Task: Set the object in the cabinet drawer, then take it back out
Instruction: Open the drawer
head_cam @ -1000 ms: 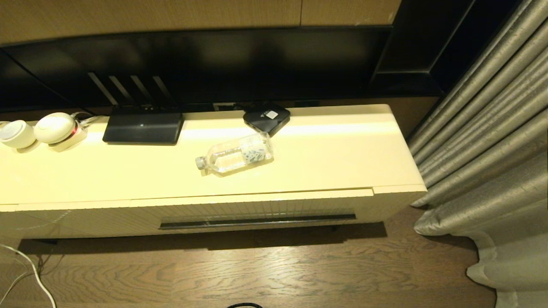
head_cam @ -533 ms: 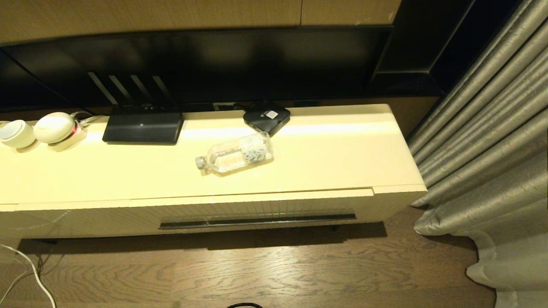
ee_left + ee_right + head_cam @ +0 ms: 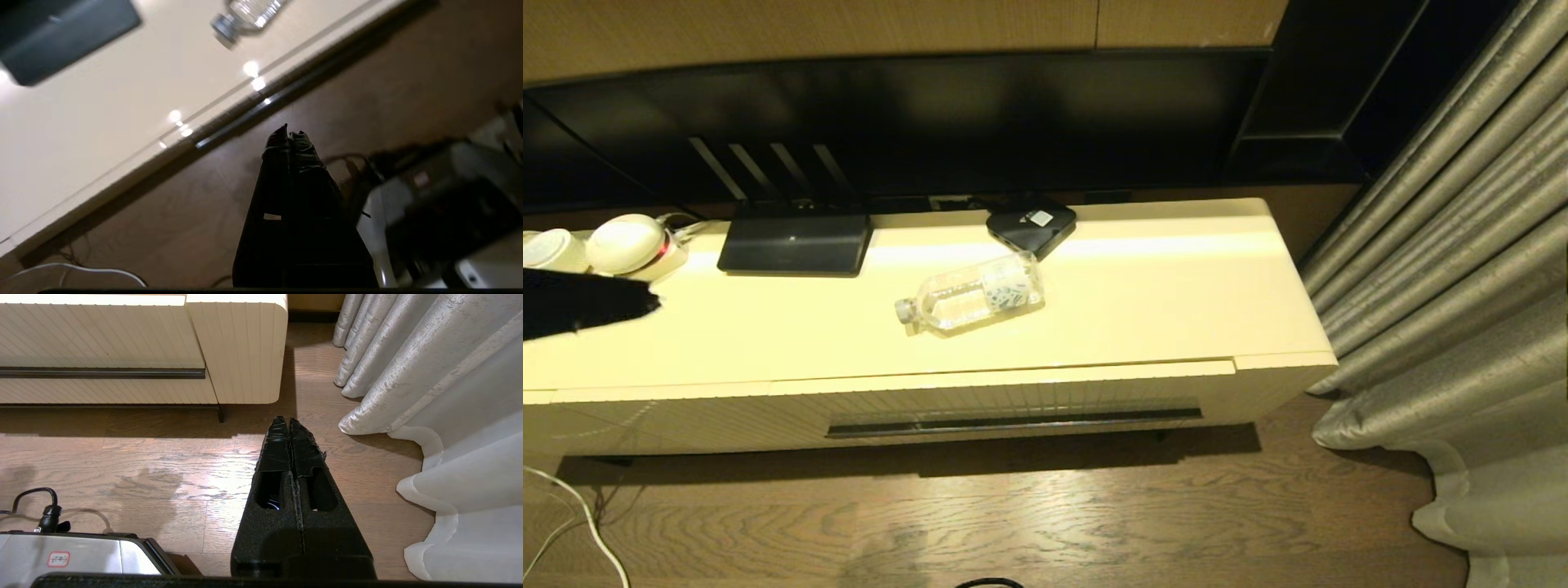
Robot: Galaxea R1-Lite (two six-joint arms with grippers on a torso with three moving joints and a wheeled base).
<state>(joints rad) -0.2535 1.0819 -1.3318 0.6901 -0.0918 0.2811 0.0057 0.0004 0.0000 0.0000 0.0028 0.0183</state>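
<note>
The right gripper [image 3: 289, 421] is kept low over the floor, pressed closed and empty. The drawer [image 3: 1013, 404] under the cabinet's front edge is seen closed. The left gripper [image 3: 645, 304] is seen at the cabinet's left end, pinched closed, holding nothing. The bottle [image 3: 970, 295] is laid on its side mid-top, nearer the back edge. It could be rolled off if bumped.

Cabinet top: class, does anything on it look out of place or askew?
Yes. The water bottle lies on its side, slanted across the cabinet top, cap toward the front left, base close to the black square box. Nothing looks spilled, and the drawer sits shut.
</note>
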